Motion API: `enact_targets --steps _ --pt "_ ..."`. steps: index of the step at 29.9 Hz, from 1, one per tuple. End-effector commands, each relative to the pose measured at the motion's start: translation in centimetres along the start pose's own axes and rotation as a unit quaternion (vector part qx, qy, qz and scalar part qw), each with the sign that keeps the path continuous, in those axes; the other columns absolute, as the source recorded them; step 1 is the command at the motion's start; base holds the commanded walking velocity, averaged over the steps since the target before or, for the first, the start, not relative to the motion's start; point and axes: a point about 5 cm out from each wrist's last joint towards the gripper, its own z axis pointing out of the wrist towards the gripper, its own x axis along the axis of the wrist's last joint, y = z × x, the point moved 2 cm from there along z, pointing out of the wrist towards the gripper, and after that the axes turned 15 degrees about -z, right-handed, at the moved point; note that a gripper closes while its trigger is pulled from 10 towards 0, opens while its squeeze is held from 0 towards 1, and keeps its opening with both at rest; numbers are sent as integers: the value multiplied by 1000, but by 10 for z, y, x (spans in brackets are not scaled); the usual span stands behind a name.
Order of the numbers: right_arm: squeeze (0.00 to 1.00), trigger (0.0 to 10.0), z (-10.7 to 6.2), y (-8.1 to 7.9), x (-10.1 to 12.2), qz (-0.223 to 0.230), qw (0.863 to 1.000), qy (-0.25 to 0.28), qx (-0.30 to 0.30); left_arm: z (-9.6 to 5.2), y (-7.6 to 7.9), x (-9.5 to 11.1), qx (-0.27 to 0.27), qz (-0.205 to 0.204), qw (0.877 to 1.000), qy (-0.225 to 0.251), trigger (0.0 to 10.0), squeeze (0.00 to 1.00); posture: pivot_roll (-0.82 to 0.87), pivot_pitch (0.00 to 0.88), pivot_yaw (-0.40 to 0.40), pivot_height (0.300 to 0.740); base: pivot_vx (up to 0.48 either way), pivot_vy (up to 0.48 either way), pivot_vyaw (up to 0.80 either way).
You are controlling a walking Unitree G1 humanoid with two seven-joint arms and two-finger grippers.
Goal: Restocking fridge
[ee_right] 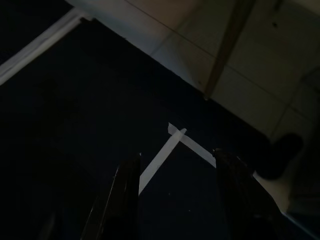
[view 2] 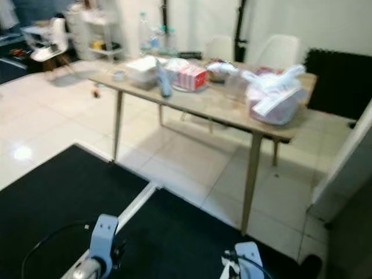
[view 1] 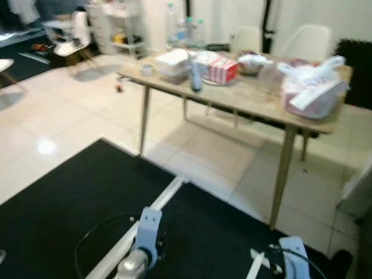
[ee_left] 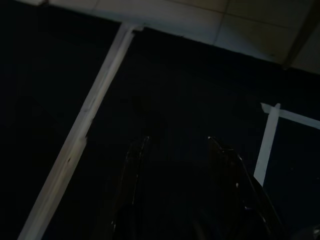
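From the left eye view, a long pale wooden table on slim legs (view 1: 273,102) stands on glossy cream floor tiles beyond a black floor mat crossed by white tape lines (view 1: 70,203). On the table's near right corner sits a bulging white plastic shopping bag with something reddish inside (view 1: 314,90); toward the table's middle are a red-and-white striped carton (view 1: 224,70), a stack of white lidded containers (view 1: 173,63) and a dark upright bottle (view 1: 195,78), and clear bottles stand at its far edge, all blurred. White chairs stand behind the table. The bag looks soft and floppy, likely moderately heavy, best taken by its knotted top; the carton looks light, stiff and easy to pinch across its sides. The right eye view shows the same table, with what may be a pale, tilted panel to its right, too blurred to identify. The left wrist view, very dark, shows the left gripper (ee_left: 175,165) hanging over the mat well short of the table, its two black fingers spread apart, holding and touching nothing. The right wrist view shows the right gripper (ee_right: 177,175) likewise spread wide and empty above a cross of white tape, with one table leg ahead of it.
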Motion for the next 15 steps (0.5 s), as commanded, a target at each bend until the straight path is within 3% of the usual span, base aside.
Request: enact_targets --steps 1,15 --pt "0 10000 0 -10 2 1 1000 3 12 -2 -7 -4 9 -1 1000 -10 10000 0 -68 26 90 726 307 0 -800" --pt "0 10000 0 -8 2 0 1000 3 11 -2 -6 -3 6 0 1000 -9 10000 0 -70 17 89 726 305 0 -800"
